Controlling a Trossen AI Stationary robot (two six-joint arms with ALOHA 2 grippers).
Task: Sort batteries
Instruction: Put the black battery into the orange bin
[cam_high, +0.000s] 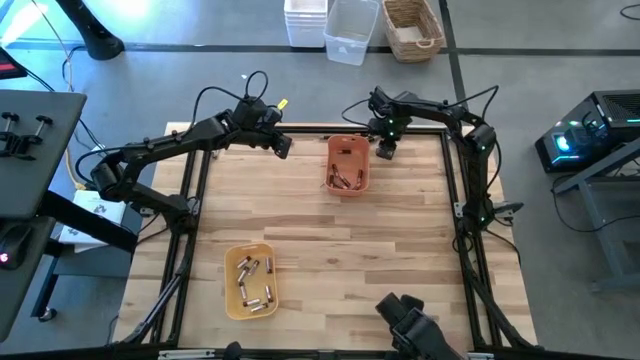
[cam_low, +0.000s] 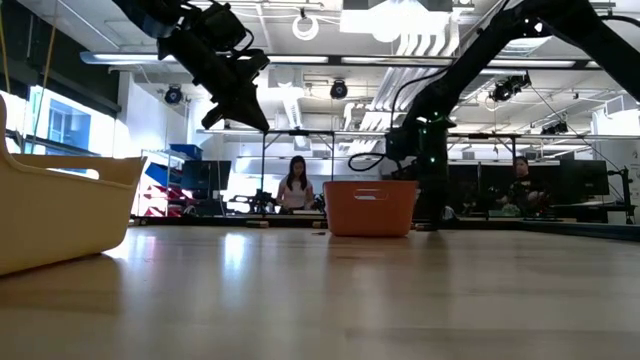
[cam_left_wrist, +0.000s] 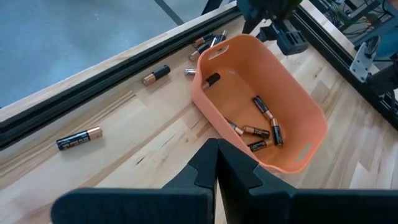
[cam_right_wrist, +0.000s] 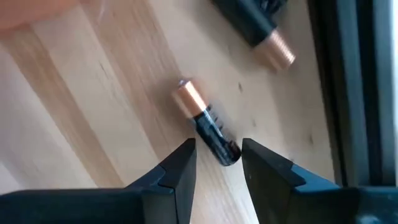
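Closing on a loose battery (cam_right_wrist: 207, 126) — the right gripper (cam_high: 385, 150) is sitting low at the far edge of the table, just right of the orange tray (cam_high: 347, 165). In the right wrist view its two fingers (cam_right_wrist: 177, 171) are straddling the dark end of the cell, which is lying flat on the wood; the jaws are part-way apart, and I cannot say from these views whether the pads are touching it yet. A second cell (cam_right_wrist: 261, 28) is lying close beside it, by the black frame rail.

The left gripper (cam_high: 281, 145) is hanging raised at the far side, left of the orange tray, its jaws pressed together on nothing. More cells are lying scattered along the far rail (cam_left_wrist: 79, 138), some are resting in the orange tray, others in the yellow tray (cam_high: 250, 280) at the near left.

Step in hand, as I read it: picking one stray cell. Next move is asking for a firm pinch, a straight lift — then carrying to the matching tray without nudging the neighbour.
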